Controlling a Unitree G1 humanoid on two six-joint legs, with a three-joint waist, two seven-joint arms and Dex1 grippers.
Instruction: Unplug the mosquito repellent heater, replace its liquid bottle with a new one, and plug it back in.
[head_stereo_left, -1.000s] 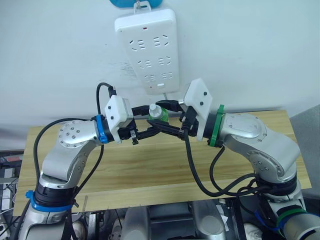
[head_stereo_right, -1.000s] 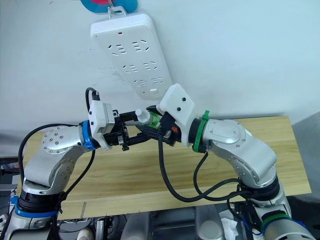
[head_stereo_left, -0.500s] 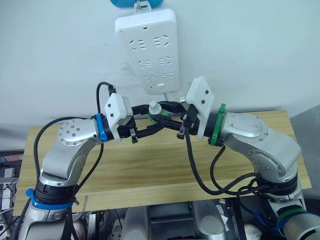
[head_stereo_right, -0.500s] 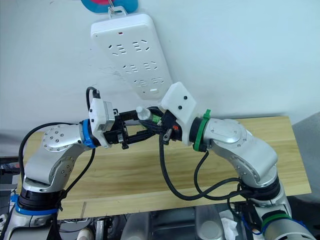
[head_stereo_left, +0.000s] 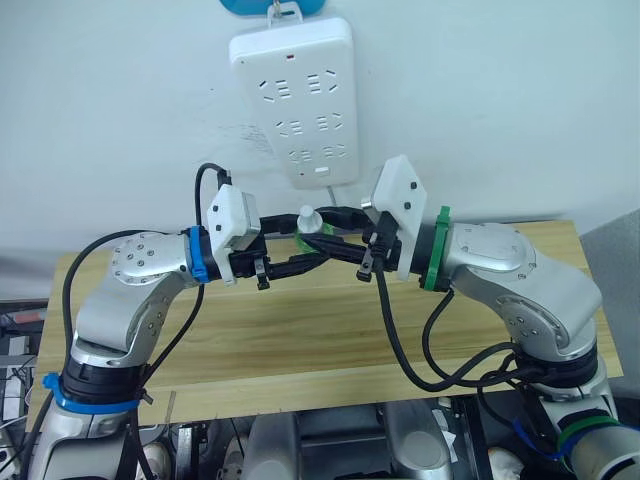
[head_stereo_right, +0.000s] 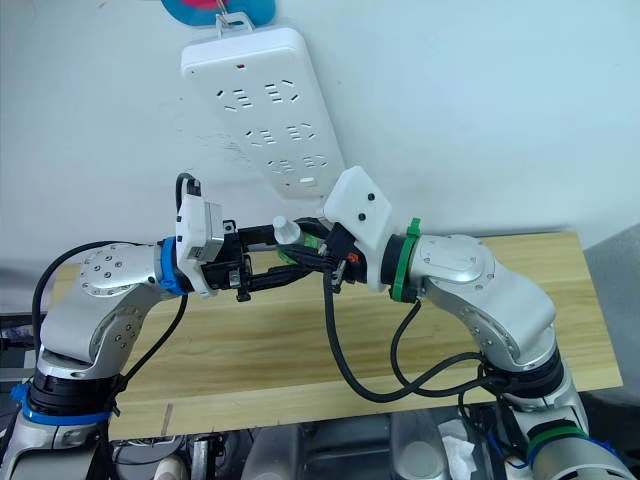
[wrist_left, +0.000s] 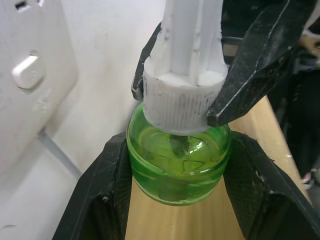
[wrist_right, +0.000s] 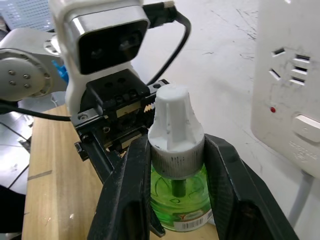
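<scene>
The new one (head_stereo_left: 308, 222), a small green bottle with a white cap, is held in the air just below the power strip, above the table's back edge. My left gripper (wrist_left: 178, 150) is shut on its green body, one finger (wrist_left: 105, 200) on each side. My right gripper (wrist_right: 177, 150) is shut on the ribbed white cap (wrist_right: 176, 130) and neck, coming from the opposite side. In the head views the two grippers meet tip to tip at the bottle (head_stereo_right: 288, 232). The mosquito repellent heater and its liquid bottle are out of view.
A white multi-socket power strip (head_stereo_left: 295, 95) hangs on the white wall right above the grippers, its switch end close to the bottle. The wooden table (head_stereo_left: 300, 330) lies beneath both arms. Black cables loop under each wrist.
Both grippers keep their hold on the capped bottle. The left arm has shifted a little to the left and the bottle sits about as it did before.
</scene>
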